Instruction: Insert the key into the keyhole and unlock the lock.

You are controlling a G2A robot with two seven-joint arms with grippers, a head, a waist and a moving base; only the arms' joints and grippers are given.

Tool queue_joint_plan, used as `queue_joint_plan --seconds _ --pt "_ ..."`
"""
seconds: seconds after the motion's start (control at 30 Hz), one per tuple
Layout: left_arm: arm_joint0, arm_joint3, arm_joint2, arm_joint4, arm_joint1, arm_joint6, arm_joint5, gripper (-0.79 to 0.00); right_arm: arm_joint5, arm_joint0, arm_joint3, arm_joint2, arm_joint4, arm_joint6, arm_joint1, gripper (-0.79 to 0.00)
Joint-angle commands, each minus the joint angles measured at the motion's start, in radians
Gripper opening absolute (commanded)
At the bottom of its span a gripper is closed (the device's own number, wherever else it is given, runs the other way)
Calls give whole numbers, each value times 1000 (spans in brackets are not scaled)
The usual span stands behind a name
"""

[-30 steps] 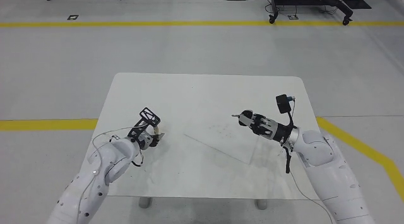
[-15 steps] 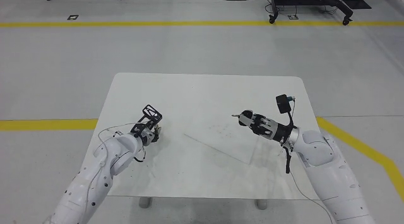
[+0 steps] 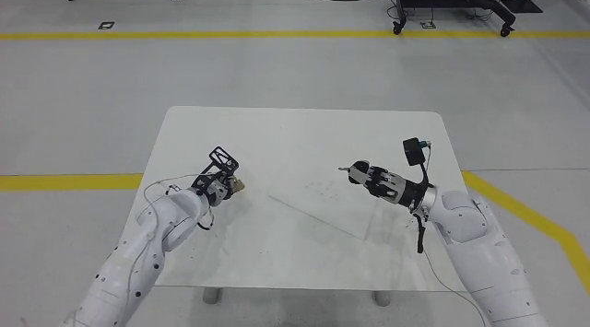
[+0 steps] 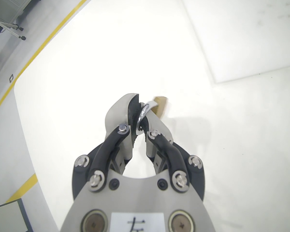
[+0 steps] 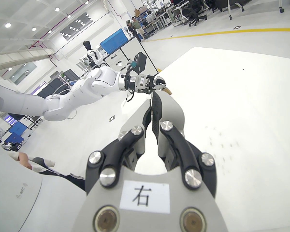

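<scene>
Because its body presumably had to be reachable, lock point(image 4: 160, 103) was clamped by shackle point(image 4: 143, 115) in left jaws, body ahead; right jaws, well apart, pinched key point(image 3: 343, 169).

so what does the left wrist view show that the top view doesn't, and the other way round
Left wrist view adds: the silver shackle pinched in the left tool.
Top view adds: the right tool shut on the key, well apart from the left tool.
Shared: the brass padlock held by the left tool, and the white table.
</scene>
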Motion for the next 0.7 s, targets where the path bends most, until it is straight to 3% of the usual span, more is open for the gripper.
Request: queue_joint_plan --seconds 0.0,0.3,0.5,0.67 --pt "-5 8 -3 -34 -3 16 -14 -785 0 0 0 0 0 0 0 -785" --pt "-32 27 -40 -158 -9 83 -60 -785 0 0 0 0 0 0 0 -785" --pt "-57 24 -28 -128 -23 138 51 -785 0 0 0 0 0 0 0 -785" --pt "-57 24 -28 -128 -23 138 51 -785 0 0 0 0 0 0 0 -785"
